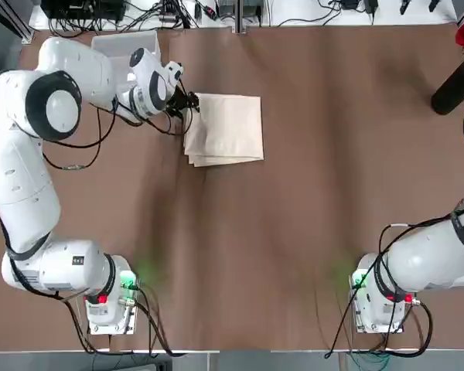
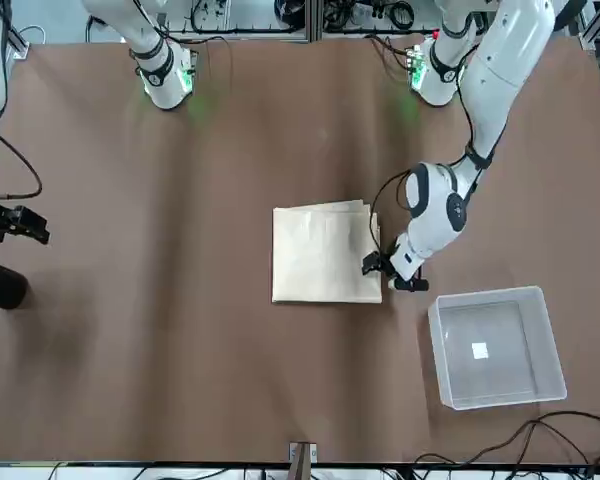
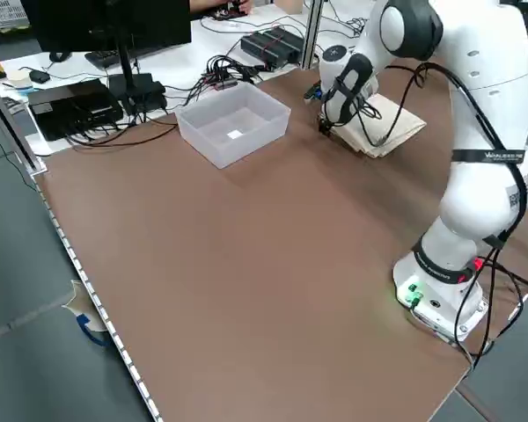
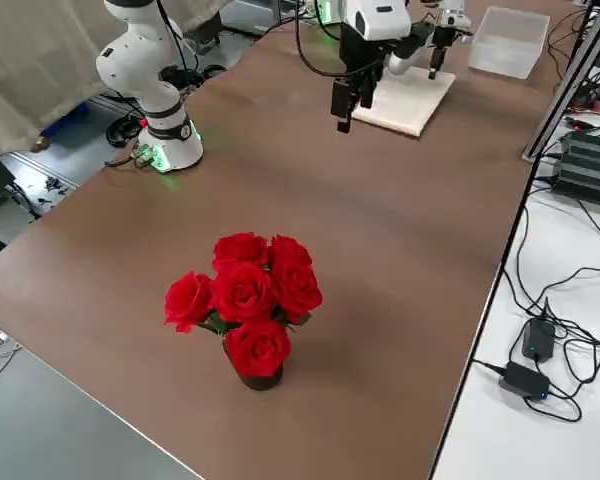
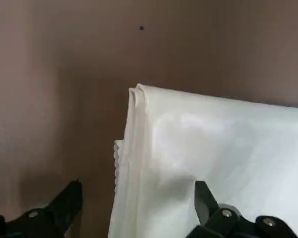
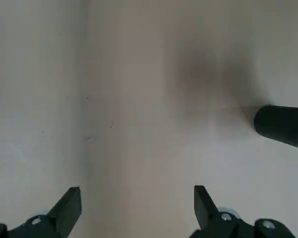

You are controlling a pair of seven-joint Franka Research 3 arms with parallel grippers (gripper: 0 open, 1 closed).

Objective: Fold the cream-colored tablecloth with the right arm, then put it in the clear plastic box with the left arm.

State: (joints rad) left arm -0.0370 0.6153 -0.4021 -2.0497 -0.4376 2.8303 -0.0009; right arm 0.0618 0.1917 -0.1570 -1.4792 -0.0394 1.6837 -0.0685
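Observation:
The cream-colored tablecloth (image 1: pixel 226 128) lies folded in flat stacked layers on the brown table (image 1: pixel 309 216). My left gripper (image 1: pixel 189 100) is low at the cloth's left edge. In the left wrist view it is open, with one finger over the bare table and the other over the cloth (image 5: pixel 218 158), astride its layered edge. The clear plastic box (image 2: pixel 495 345) stands beside this gripper, nothing in it but a small white mark. My right gripper (image 2: pixel 20 224) hangs open over bare table at the robot's far right, holding nothing.
A black vase of red roses (image 4: pixel 245 300) stands on the table near the right gripper, and its dark body (image 6: pixel 283 124) shows in the right wrist view. Cables and electronics (image 3: pixel 97 97) lie on the white bench beyond the table's far edge.

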